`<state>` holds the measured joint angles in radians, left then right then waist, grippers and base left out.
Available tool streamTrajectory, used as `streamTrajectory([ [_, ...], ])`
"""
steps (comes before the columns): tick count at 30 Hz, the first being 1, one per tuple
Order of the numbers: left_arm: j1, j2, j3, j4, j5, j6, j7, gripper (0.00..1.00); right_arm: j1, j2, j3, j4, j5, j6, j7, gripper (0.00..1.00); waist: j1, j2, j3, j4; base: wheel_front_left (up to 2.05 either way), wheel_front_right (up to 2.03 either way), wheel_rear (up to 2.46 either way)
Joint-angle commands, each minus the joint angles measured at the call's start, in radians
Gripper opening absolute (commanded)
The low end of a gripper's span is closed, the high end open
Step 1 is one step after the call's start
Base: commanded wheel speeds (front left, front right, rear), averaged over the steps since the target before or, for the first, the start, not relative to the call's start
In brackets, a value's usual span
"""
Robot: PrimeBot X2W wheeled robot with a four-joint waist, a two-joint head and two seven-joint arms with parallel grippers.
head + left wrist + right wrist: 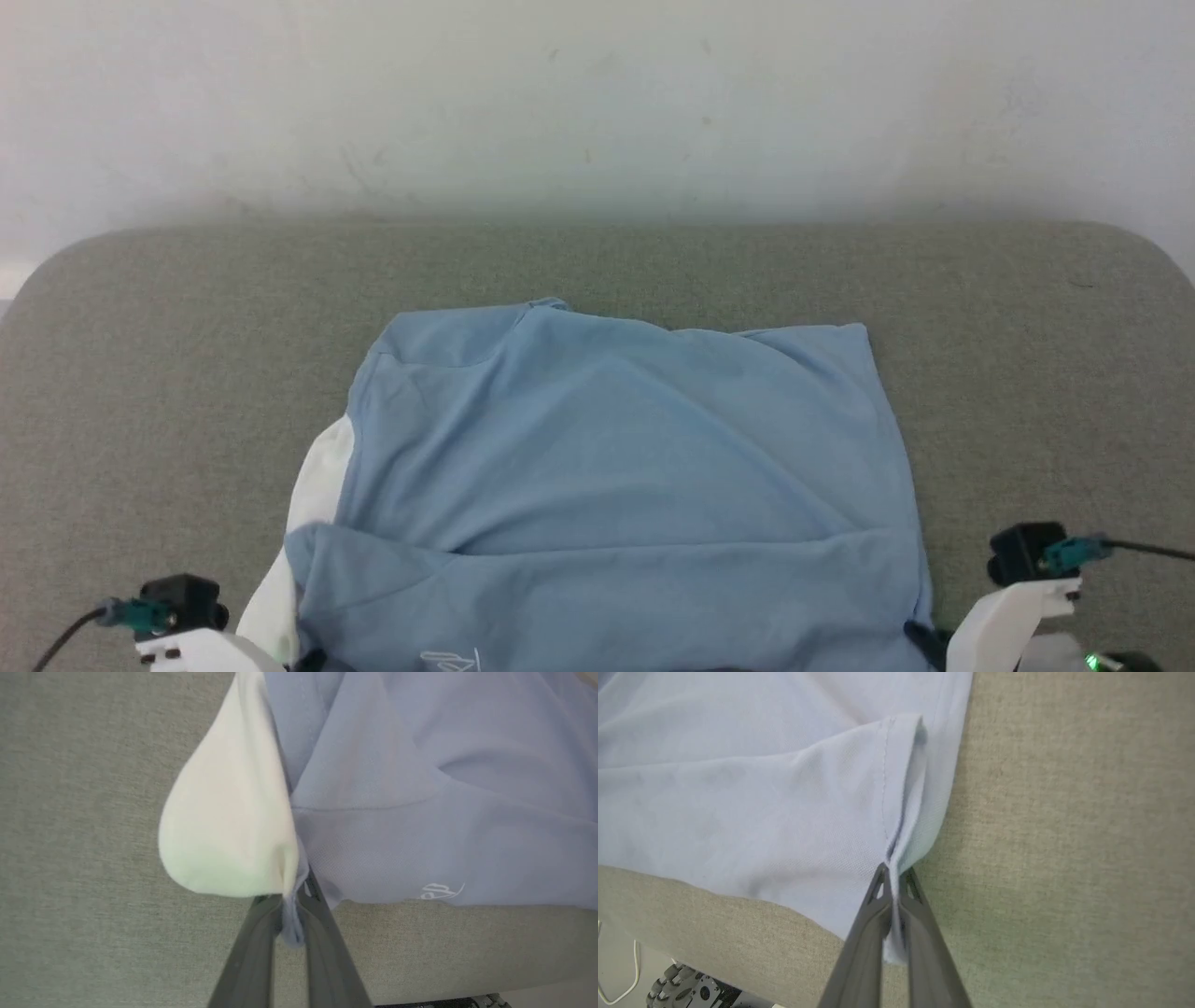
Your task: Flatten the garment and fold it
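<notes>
Light blue garment (607,467) lies spread over the middle of the grey fabric surface (140,373), reaching its near edge. The left gripper (292,896) pinches the near left corner tight beside the white band (224,826). The right gripper (894,875) clamps the stitched hem (883,788) at the near right corner. The left wrist view makes plain a small white logo (439,890).

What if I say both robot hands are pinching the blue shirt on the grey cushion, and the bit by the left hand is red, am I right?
Not quite. The band by the left gripper is white, not red, as the left wrist view shows. The rest is right: it and the right gripper both pinch the garment on the grey cushion.
</notes>
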<state>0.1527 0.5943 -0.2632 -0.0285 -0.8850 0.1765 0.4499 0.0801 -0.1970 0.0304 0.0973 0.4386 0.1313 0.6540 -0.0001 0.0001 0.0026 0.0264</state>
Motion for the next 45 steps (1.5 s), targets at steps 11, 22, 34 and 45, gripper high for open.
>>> streamTrajectory([
  [11,-0.068,-0.028,0.059,0.052,0.028,0.014,-0.138,1.0,0.016,0.061,-0.012,-0.051,-0.045,-0.001,-0.263,1.0,0.0001,-0.0001,0.033,-0.032,0.0,0.0,0.0],
  [22,-0.312,0.0,0.126,0.014,0.063,0.03,-0.194,1.0,-0.105,0.115,-0.035,-0.26,-0.179,-0.001,-0.521,1.0,0.0001,-0.0001,0.168,-0.108,0.0,0.0,0.0],
  [34,-0.739,0.047,0.088,0.301,0.069,-0.076,-0.099,1.0,-0.205,0.143,-0.002,-0.35,-0.238,-0.001,-0.548,1.0,0.0001,-0.0001,0.393,-0.22,0.0,0.0,0.0],
  [45,-0.936,0.108,0.015,0.499,-0.027,-0.192,0.244,1.0,-0.233,0.146,0.043,-0.304,-0.204,-0.001,-0.568,1.0,0.0001,-0.0001,0.468,-0.301,0.0,0.0,0.0],
])
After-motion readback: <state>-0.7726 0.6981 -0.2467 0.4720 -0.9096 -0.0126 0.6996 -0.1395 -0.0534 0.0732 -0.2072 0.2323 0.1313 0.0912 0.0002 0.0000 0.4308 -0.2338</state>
